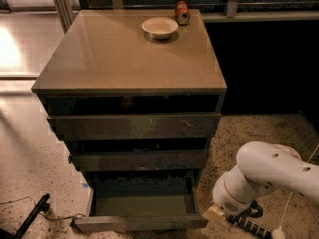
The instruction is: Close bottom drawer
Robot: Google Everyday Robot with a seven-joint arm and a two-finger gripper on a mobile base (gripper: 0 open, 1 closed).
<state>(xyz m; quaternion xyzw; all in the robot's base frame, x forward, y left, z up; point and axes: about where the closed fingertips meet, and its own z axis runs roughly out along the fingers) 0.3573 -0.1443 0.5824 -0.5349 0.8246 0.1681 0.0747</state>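
Three drawers are showing in the cabinet [129,59], one bowl [160,27] and one can [182,12] are sitting on its tan top, and the bottom drawer [139,222] is standing pulled out over the speckled floor [30,173]. The gripper [214,214] is hanging low just beside that drawer's right front corner; whether it is open or closed I cannot tell. The white arm [269,176] is filling the floor to the right.
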